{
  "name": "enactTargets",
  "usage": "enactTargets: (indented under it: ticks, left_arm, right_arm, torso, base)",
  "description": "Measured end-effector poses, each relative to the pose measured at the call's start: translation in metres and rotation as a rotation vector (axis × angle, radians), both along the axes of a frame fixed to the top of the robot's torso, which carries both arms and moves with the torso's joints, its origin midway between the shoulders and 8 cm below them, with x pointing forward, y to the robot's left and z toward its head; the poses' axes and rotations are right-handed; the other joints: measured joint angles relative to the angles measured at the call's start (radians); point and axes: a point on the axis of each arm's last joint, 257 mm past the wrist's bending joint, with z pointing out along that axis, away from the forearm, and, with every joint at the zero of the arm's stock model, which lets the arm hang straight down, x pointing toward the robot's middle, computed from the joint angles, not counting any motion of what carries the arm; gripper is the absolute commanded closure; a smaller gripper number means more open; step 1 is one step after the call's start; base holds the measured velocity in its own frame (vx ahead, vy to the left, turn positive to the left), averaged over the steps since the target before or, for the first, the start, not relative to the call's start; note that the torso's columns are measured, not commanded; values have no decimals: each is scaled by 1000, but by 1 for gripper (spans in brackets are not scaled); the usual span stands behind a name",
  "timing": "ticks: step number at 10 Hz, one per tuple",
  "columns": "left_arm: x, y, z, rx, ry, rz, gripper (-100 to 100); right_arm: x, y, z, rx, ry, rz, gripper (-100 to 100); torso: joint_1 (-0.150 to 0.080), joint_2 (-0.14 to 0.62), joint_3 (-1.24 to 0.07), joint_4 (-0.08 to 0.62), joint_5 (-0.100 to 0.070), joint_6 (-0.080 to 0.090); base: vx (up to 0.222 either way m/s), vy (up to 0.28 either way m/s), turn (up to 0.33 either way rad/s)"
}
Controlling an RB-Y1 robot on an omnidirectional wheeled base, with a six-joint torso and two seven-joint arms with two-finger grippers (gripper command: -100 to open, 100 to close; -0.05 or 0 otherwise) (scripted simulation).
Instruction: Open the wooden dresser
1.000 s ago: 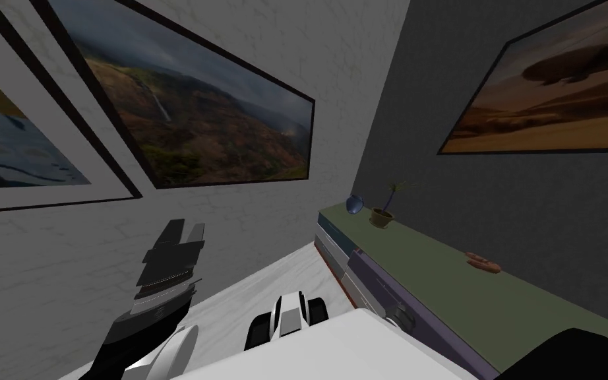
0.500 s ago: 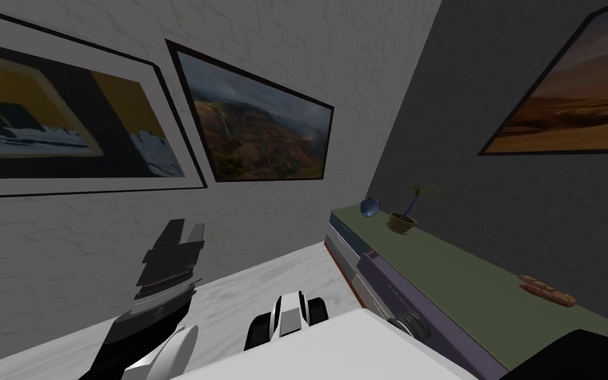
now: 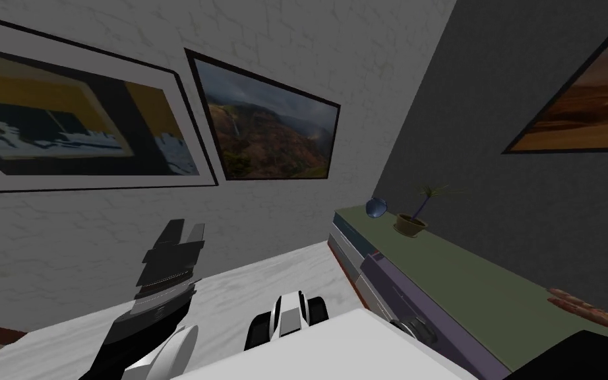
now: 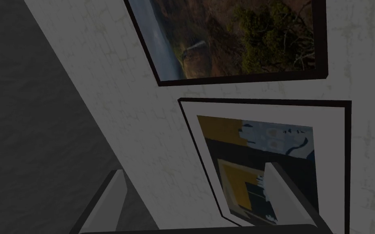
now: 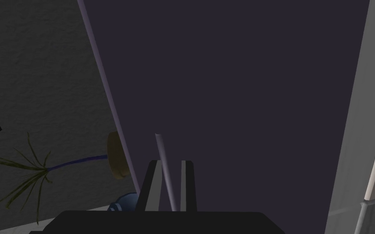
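- Long low dresser (image 3: 467,290) with an olive-green top and grey and dark purple fronts: runs along the dark wall, from right of centre to the lower right of the head view. No wood grain shows.
- Dark purple front panel (image 5: 231,101): flat and plain. In the head view it stands slightly forward of the grey sections beside it, so it looks partly open.
- Thin pale rod handle (image 5: 164,170) on that panel: the place to take hold.
- Right gripper (image 5: 170,163): the blades are apart, with the rod handle between them but not clearly pinched.
- Handling, as judged: a stiff, heavy carcass unlikely to shift. Whether the front slides or swings cannot be told. The rod looks smooth and narrow, so the blades could slip along it. A hold near its middle and a steady, straight pull suit best.
- Left gripper (image 3: 186,227): raised at the lower left of the head view, well apart from the dresser. Its blades are spread and hold nothing.
- Small potted plant (image 3: 415,221) and blue rounded object (image 3: 375,208): at the far end of the dresser top, near each other.
- Flat brown items (image 3: 583,305): on the dresser top at the right edge.
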Motion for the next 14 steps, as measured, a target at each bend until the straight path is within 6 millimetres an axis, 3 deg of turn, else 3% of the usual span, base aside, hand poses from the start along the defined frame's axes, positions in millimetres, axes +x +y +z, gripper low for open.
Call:
enactTargets:
  ticks: [6,12,14]
  left_arm:
    - [0,0,0,0,0,0,0]
    - [0,0,0,0,0,0,0]
    - [0,0,0,0,0,0,0]
  right_arm:
    - [-76,6,-1,-5,-20,-204,100]
    - [-154,28,-2,-7,-22,-420,100]
    - [-171,36,-4,-3,-26,-480,100]
  torso:
    - [-1,-5,-1,1,-1,-3]
    - [-2,-3,1,3,0,-5]
    - [-5,-6,0,2,-2,-2]
  base:
    - [-88,-5,360]
    - [-80,13,368]
    - [-53,18,238]
